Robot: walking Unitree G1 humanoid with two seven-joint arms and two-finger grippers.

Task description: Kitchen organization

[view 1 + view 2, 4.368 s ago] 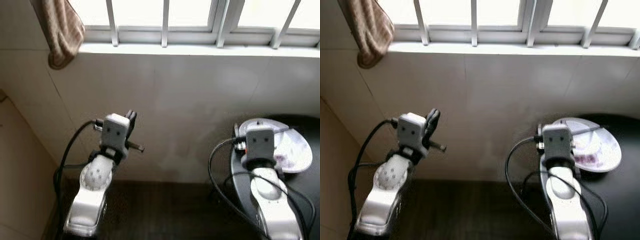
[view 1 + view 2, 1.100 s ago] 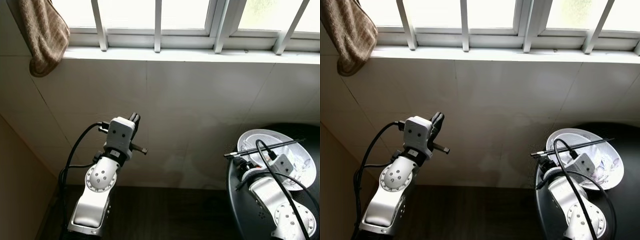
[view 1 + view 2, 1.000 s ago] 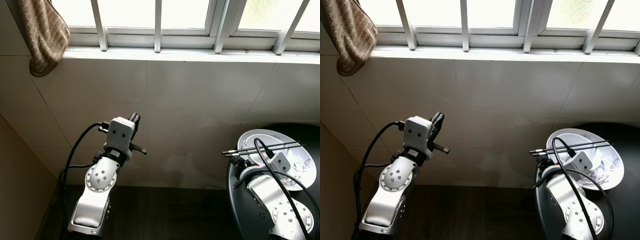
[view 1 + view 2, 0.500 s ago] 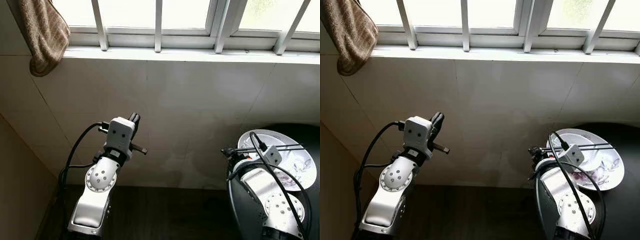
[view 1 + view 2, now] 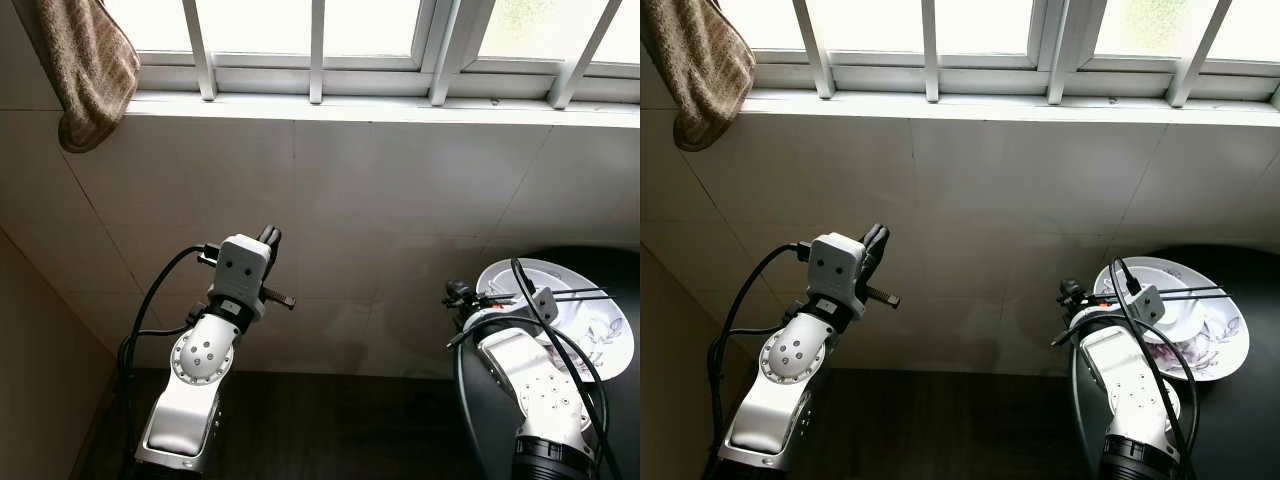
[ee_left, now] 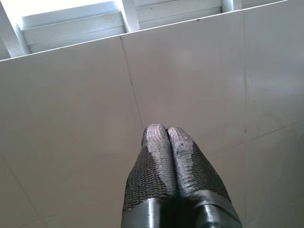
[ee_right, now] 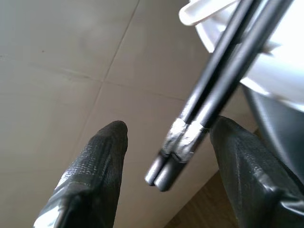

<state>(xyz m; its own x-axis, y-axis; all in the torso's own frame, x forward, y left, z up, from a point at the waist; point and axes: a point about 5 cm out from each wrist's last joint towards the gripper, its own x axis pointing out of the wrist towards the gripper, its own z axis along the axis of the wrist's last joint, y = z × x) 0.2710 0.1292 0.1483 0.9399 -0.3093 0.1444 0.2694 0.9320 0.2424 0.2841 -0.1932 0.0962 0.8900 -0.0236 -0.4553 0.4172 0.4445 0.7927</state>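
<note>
A pair of black chopsticks [image 5: 565,294] with silver ends lies across a white flowered plate [image 5: 605,345] and the small white bowl [image 5: 1175,312] on it, at the left edge of a dark round table [image 5: 1230,420]. My right gripper [image 7: 171,126] is open at the table's left edge. The chopsticks' [image 7: 223,61] silver ends sit between its fingers [image 7: 102,156], close to one of them. My left gripper [image 6: 164,133] is shut and empty. It is raised in front of the tiled wall, far left of the plate [image 5: 268,238].
A brown towel [image 5: 85,70] hangs at the upper left beside a barred window with a white sill [image 5: 380,105]. The tiled wall [image 5: 400,210] stands close ahead. Dark wooden floor [image 5: 320,430] lies below, between the arms.
Over the last few seconds my right wrist has rolled and swung over the table's left edge. The chopsticks have levelled out and shifted right over the plate. My left arm is now still.
</note>
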